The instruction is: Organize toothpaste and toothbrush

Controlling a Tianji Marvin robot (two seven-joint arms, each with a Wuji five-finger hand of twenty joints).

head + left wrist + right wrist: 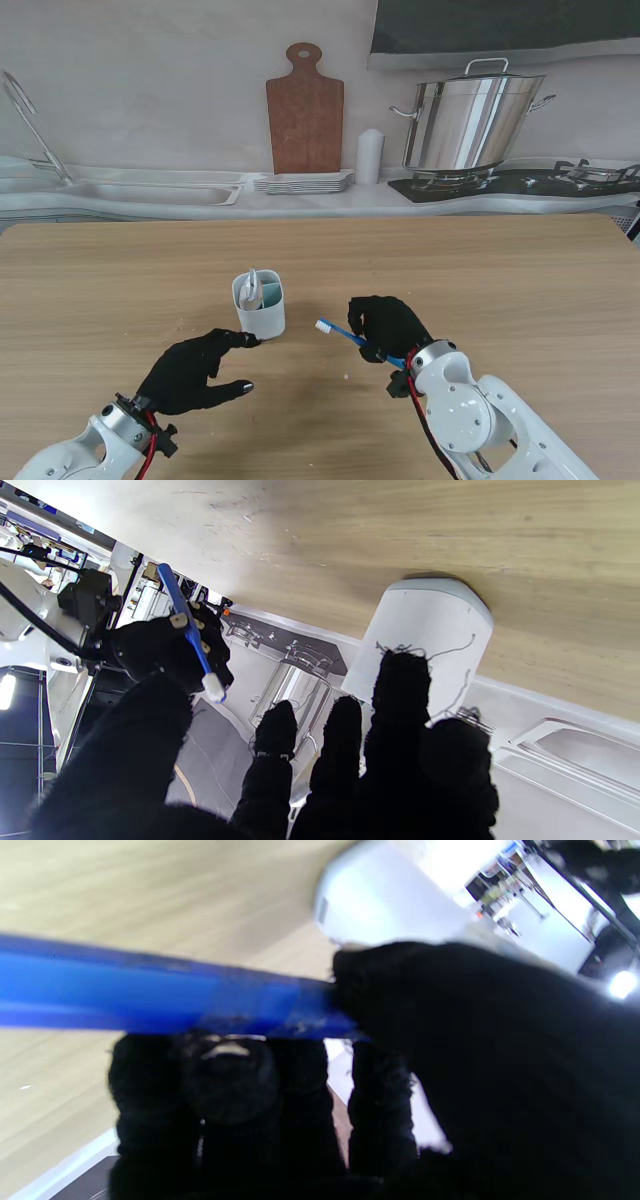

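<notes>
A white holder cup (260,305) stands on the wooden table near the middle, with a white toothpaste tube (253,287) upright inside it. My right hand (390,325) is shut on a blue toothbrush (345,334), lifted off the table just right of the cup, its white bristle head (324,325) pointing toward the cup. The left wrist view shows the toothbrush (187,630) in that hand. In the right wrist view the blue handle (165,997) crosses the frame under the thumb. My left hand (195,372) is open, held above the table on the cup's (425,630) near left side.
At the back lies a counter with a sink (150,190), a wooden cutting board (305,110), stacked plates (303,182), a white cylinder (370,156) and a steel pot (470,120) on a stove. Bare wooden table (500,290) extends on both sides.
</notes>
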